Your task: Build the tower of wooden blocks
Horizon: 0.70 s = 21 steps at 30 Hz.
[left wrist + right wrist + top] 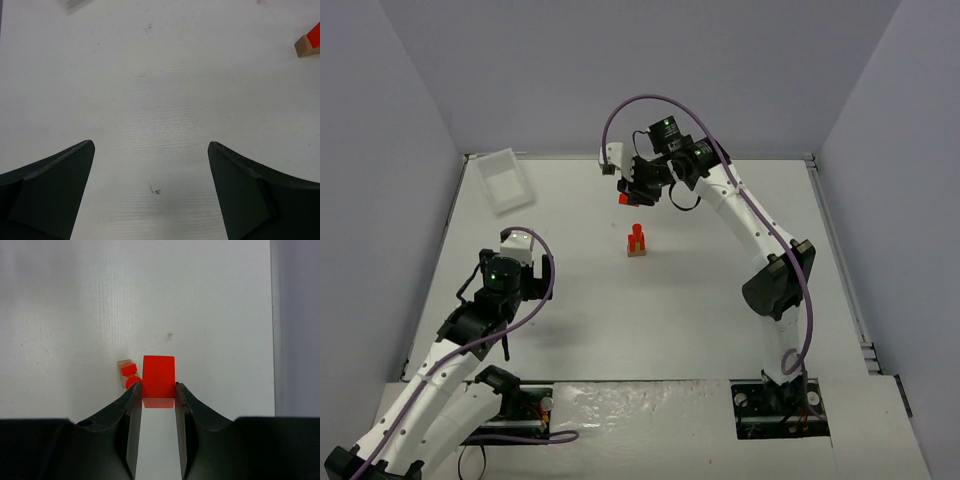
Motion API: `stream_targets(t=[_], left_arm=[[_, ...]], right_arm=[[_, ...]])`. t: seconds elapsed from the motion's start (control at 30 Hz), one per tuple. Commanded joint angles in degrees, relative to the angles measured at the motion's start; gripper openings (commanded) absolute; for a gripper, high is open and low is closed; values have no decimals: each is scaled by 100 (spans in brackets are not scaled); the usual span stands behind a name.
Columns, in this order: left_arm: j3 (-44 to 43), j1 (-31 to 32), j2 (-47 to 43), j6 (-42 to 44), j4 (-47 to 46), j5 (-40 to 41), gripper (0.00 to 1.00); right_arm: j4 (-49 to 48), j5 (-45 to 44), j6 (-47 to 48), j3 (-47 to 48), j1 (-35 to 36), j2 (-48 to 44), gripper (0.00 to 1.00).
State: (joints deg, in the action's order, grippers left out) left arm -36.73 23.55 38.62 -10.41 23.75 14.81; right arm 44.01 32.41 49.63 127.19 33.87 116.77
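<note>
The wood block tower (637,243) stands mid-table, with a tan base and red pieces on it. In the right wrist view the tower (129,375) sits just left of my left finger and shows a sliver of green. My right gripper (158,386) is shut on a red block (159,375). In the top view the gripper (625,196) holds it in the air, beyond the tower. My left gripper (151,145) is open and empty over bare table at the near left. The tower's base (307,44) shows at that view's right edge.
A clear plastic tray (506,180) lies at the far left corner of the table, and its edge shows in the left wrist view (72,4). Grey walls enclose the white table (720,320) on three sides.
</note>
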Motion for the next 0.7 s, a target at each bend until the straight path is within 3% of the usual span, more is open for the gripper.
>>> stream_targets(t=[0.0, 0.67], left_arm=[[-62, -26, 49, 124, -292, -31, 96], [-62, -26, 40, 110, -283, -48, 96]], right_arm=[[512, 143, -202, 136, -47, 126, 0], [697, -173, -156, -45, -39, 390, 0]])
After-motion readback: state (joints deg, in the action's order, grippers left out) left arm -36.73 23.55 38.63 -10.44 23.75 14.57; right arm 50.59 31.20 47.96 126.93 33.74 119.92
